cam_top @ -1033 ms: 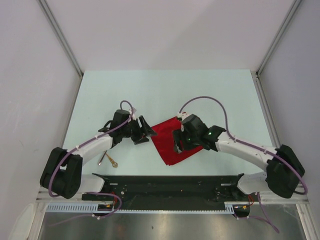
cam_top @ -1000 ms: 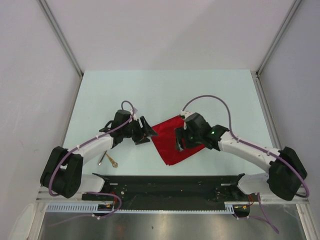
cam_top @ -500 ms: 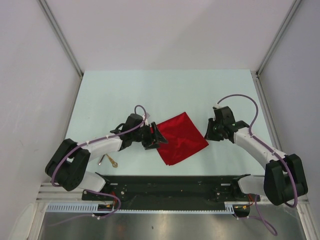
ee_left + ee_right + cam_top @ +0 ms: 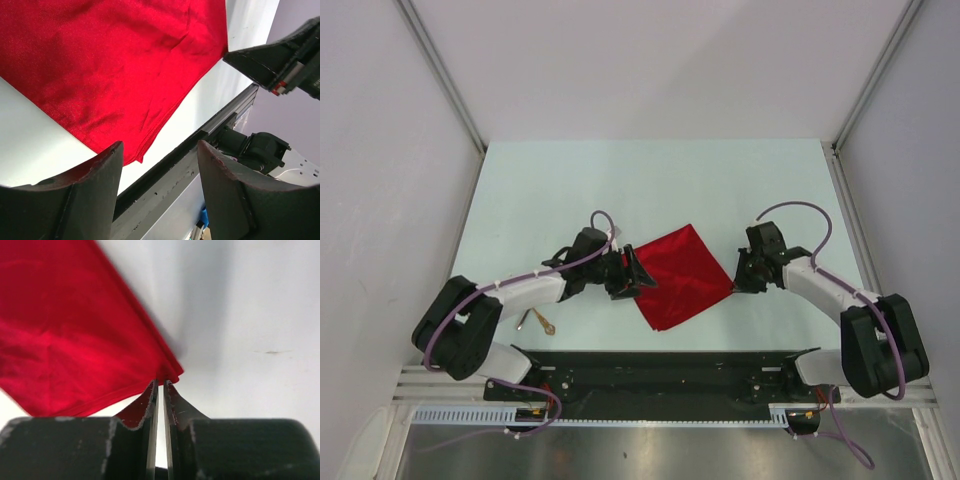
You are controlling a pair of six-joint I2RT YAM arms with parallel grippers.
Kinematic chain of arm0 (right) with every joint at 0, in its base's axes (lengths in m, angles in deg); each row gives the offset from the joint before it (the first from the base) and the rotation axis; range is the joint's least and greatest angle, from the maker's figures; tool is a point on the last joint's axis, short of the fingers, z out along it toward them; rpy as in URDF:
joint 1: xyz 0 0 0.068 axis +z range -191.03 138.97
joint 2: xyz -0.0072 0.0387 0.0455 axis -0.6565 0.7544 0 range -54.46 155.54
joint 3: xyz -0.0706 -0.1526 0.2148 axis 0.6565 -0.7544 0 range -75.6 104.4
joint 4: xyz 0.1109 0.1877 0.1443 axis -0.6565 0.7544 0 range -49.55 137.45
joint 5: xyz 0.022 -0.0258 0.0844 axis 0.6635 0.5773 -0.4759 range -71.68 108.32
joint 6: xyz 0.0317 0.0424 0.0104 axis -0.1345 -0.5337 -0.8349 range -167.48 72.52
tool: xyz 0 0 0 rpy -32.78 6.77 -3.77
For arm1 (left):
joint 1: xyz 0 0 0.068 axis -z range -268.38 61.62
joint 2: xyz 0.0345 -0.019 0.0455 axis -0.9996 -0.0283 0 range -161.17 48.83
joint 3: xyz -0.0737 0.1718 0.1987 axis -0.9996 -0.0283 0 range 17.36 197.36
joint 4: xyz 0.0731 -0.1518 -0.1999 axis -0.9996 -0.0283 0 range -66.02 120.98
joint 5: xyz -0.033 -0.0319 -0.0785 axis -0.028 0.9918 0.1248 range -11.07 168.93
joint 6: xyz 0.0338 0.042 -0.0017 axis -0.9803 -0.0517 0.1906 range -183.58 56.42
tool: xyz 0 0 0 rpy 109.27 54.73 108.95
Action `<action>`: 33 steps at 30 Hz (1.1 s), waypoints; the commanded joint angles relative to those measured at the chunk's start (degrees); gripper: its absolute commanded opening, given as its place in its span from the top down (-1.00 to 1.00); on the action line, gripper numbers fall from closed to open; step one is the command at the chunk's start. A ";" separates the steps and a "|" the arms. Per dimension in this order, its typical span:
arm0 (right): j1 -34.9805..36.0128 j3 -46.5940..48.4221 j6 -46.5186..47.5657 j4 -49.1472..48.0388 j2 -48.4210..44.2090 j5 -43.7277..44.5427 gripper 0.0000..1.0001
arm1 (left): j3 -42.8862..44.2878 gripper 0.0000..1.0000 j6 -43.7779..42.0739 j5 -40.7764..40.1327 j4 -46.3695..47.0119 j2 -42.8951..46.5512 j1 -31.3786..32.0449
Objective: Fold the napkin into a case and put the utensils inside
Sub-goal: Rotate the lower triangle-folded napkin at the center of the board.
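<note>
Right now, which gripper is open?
The left gripper: its jaws stand wide apart at the edge of the napkin, while the right gripper is pinched shut on its right corner.

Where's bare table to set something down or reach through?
Free: the far half of the table, from the napkin back to the rear wall, side to side. Crowded: near middle, where left gripper and right gripper sit at the napkin's left and right corners; near left, where the utensils lie beside the left arm.
</note>
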 commanded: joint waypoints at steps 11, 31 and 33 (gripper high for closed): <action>-2.84 4.24 -1.54 -1.61 9.77 15.77 0.67 | 3.15 -0.49 -4.21 -5.35 -7.49 7.66 0.30; 31.69 11.45 10.67 6.67 -1.75 13.86 -0.61 | 2.97 -0.63 -6.33 -12.21 -14.43 16.09 -2.69; 35.30 11.54 11.29 5.78 -0.34 10.95 -0.64 | 2.71 -0.63 -6.24 -12.57 -14.70 17.15 -2.95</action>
